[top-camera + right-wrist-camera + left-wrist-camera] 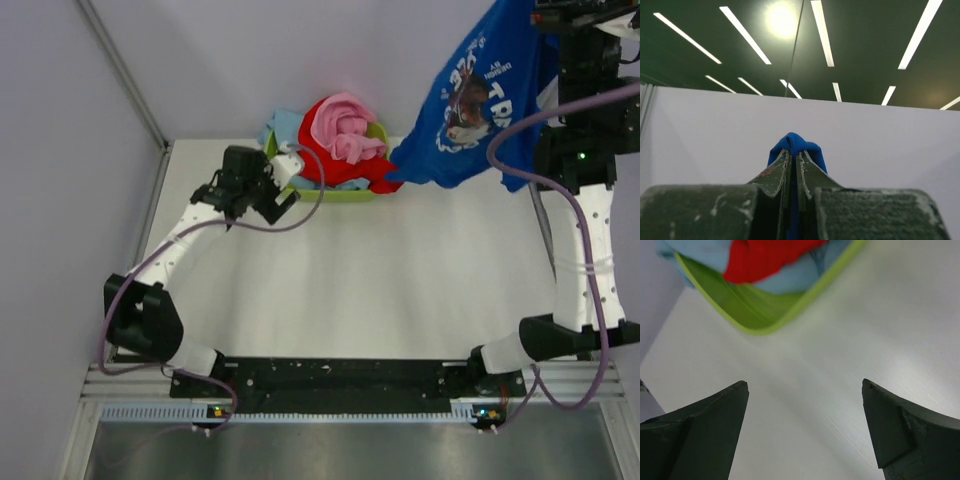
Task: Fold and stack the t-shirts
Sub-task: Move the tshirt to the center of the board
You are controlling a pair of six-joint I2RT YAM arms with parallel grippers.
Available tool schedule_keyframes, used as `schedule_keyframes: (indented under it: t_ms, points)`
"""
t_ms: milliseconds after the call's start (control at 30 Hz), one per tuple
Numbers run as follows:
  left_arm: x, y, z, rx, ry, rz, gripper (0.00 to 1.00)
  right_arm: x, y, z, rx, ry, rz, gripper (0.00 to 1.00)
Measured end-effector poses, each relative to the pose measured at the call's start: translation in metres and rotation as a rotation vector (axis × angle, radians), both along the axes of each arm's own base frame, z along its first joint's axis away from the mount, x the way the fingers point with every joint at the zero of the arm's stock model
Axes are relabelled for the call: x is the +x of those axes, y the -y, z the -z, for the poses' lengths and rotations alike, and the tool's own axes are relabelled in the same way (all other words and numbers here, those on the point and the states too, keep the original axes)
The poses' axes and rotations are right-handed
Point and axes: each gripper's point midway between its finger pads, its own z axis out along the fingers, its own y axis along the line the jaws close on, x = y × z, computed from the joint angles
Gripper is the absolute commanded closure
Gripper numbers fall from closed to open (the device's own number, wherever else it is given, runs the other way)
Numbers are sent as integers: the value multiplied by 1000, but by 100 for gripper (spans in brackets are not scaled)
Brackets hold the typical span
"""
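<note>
Pinching the blue shirt high over the table, right gripper was clamped on it while left gripper hung wide open near the green tub.

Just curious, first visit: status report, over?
Right gripper shut on royal blue t-shirt, raised high. Left gripper open, empty, beside lime green tub. No obstacle seen.

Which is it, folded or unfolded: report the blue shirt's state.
Unfolded: the blue shirt hangs loose from the shut right gripper, print showing.
</note>
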Motion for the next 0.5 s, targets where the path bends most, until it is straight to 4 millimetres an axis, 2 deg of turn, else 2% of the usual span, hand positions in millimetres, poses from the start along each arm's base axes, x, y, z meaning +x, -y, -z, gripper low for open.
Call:
schedule_keyframes:
  t_ms: [33, 100, 167, 233, 267, 333, 433, 500]
  points:
    - [12, 9, -14, -18, 20, 7, 1, -14, 1, 4, -18, 0, 6, 100]
    - [49, 29, -54, -70, 85, 5, 1, -34, 1, 17, -49, -18, 8, 100]
    - [86, 47, -93, -122, 157, -2, 1, -43, -3, 34, -83, -49, -5, 100]
    - [108, 59, -124, -176, 204, -7, 1, -47, -13, 53, -143, -94, -46, 100]
    - [109, 60, -129, -197, 204, -8, 1, -47, -22, 64, -187, -123, -83, 100]
    - [96, 57, -127, -235, 168, -7, 1, -51, -47, 87, -295, -182, -209, 100]
    - [61, 40, -105, -251, 109, -30, 1, -72, -93, 122, -455, -240, -470, 100]
    - [31, 21, -88, -236, 71, -64, 1, -98, -130, 150, -562, -269, -679, 100]
